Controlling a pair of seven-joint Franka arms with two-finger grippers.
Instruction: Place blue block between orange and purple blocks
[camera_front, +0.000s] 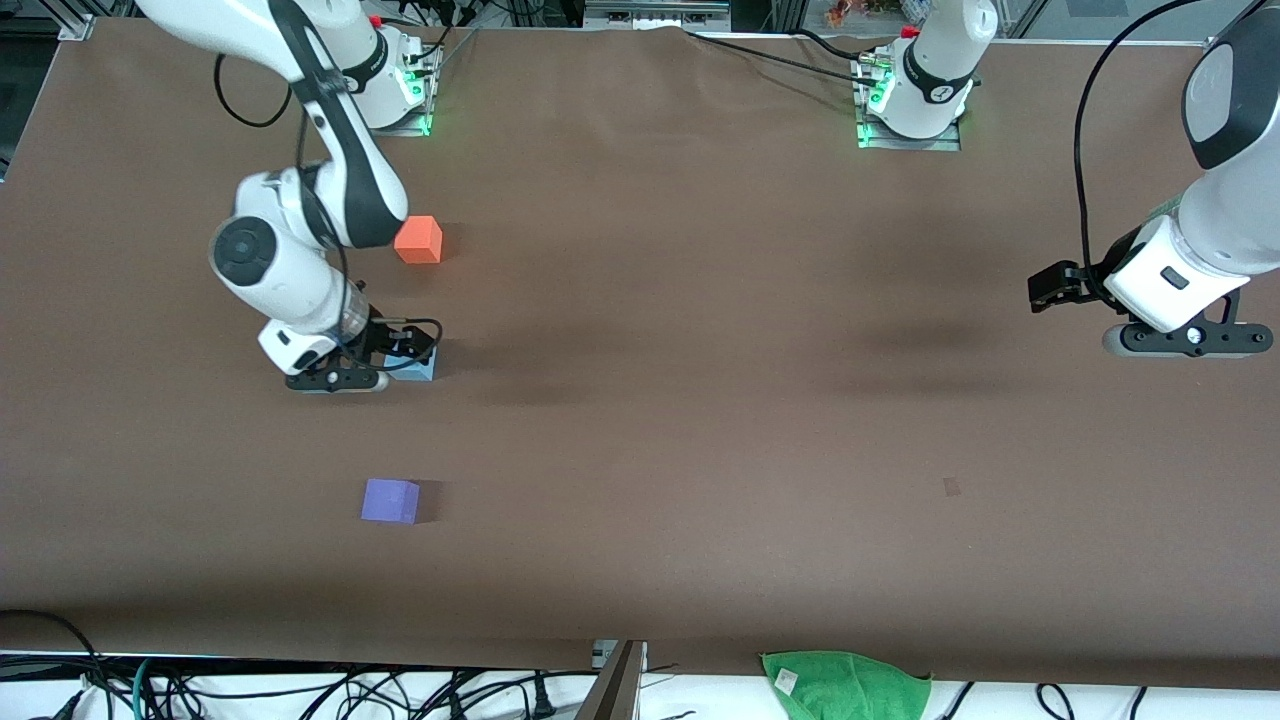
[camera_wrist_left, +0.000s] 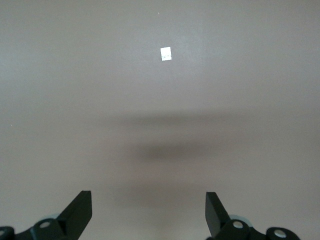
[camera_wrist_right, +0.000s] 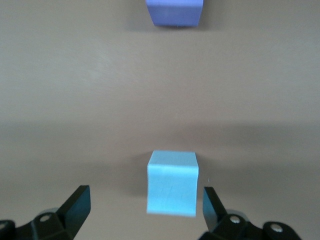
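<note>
The light blue block (camera_front: 416, 369) rests on the brown table, between the orange block (camera_front: 418, 240), which is farther from the front camera, and the purple block (camera_front: 390, 500), which is nearer. My right gripper (camera_front: 404, 352) is low over the blue block. In the right wrist view my right gripper (camera_wrist_right: 146, 194) is open, and the blue block (camera_wrist_right: 172, 183) sits between the fingers, closer to one of them and not gripped. The purple block (camera_wrist_right: 174, 12) shows ahead of it. My left gripper (camera_front: 1042, 290) waits open and empty over bare table at the left arm's end, and its wrist view (camera_wrist_left: 148, 196) shows only table.
A green cloth (camera_front: 845, 685) lies at the table's edge nearest the front camera, with cables along that edge. A small mark (camera_front: 951, 487) is on the table; the left wrist view shows a small white patch (camera_wrist_left: 166, 53).
</note>
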